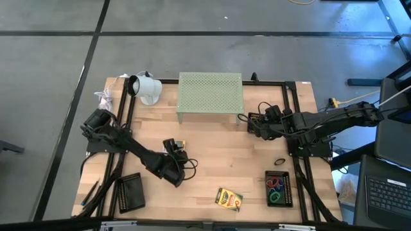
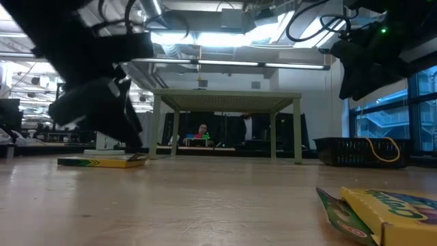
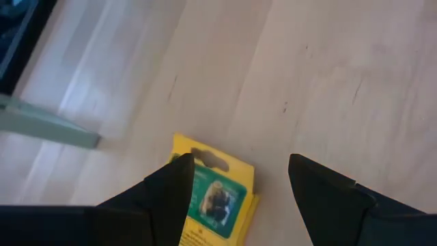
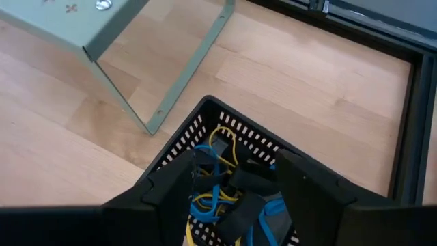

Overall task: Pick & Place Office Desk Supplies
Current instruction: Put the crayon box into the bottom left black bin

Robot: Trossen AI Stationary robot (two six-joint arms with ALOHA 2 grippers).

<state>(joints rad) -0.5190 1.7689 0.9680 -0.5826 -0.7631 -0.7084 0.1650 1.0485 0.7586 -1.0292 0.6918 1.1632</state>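
My left gripper (image 3: 235, 181) hung open right over a yellow crayon box (image 3: 213, 195), which lay flat between my fingers (image 3: 172, 188). My right gripper (image 4: 235, 179) was open above a black basket (image 4: 205, 119).

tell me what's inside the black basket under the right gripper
The black basket holds blue and yellow rubber-band loops and some dark pieces. The right gripper, open above it, covers the middle, so the rest of the contents can't be seen.
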